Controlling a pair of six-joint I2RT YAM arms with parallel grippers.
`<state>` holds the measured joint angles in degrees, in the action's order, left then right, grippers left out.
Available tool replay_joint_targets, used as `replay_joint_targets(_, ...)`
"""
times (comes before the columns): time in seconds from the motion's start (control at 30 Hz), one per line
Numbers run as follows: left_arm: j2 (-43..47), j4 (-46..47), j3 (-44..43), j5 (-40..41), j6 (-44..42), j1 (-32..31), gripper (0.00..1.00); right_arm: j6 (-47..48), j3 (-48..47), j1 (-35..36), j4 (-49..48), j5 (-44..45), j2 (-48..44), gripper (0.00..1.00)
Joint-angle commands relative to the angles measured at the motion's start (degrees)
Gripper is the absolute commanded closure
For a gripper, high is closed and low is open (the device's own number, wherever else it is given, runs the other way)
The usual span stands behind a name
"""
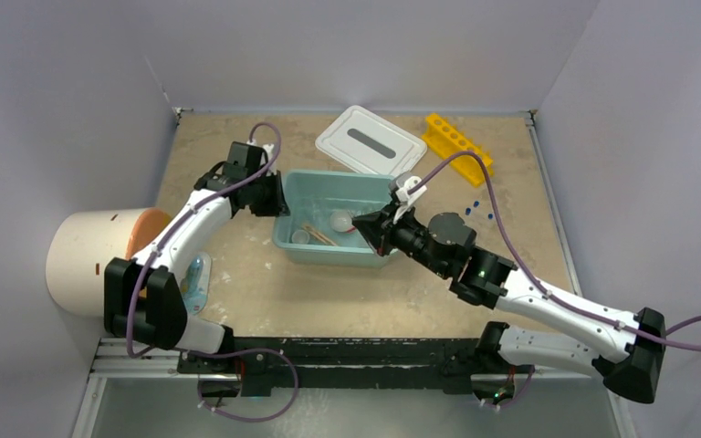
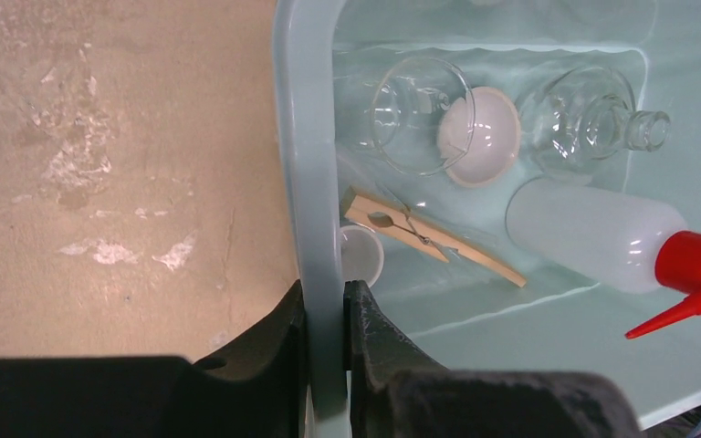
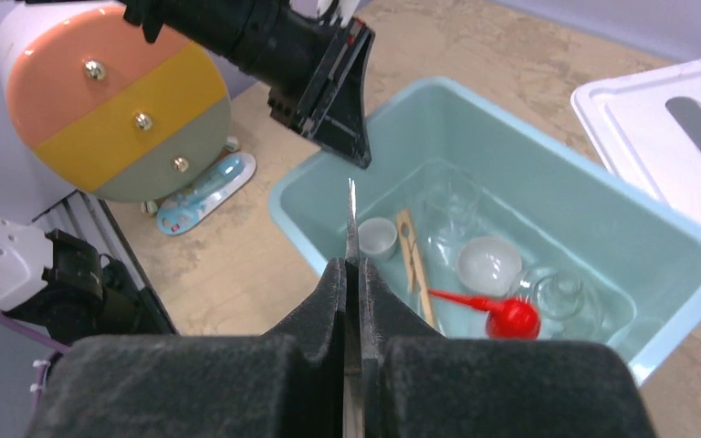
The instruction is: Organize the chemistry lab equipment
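Observation:
My left gripper [image 2: 326,297] is shut on the left wall of the teal tub [image 2: 315,182], one finger inside and one outside. In the tub lie a clear squeeze bottle [image 2: 593,233] with a red nozzle [image 2: 694,269], a white bowl [image 2: 488,137], a tiny white cup [image 2: 360,255], a wooden clip [image 2: 429,239], a glass beaker [image 2: 415,114] and a glass flask [image 2: 593,119]. My right gripper [image 3: 351,269] is shut on thin metal tweezers [image 3: 350,219], held above the tub's [image 1: 329,258] near right part, tip pointing at the cup [image 3: 377,237].
The white lid [image 1: 370,141] lies behind the tub. A yellow tube rack [image 1: 456,144] and tiny blue pieces [image 1: 482,205] are at the back right. The big cream cylinder [image 1: 91,260] lies at the left, with a small clear packet [image 1: 196,278] beside it.

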<state>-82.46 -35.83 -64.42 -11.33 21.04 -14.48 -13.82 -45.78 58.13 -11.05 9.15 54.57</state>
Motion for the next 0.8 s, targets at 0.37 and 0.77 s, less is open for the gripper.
replay_joint_targets(0.37,7.67,-1.96,2.14,-0.50,5.22,-3.49,1.00,4.79,-10.47,0.22,-5.06,0.17,11.55,1.00)
replay_joint_targets(0.77,7.97,-1.52,4.21,-0.79,5.27,-3.68,0.92,7.03,-10.87,-0.83,-9.42,-2.02,21.39,1.00)
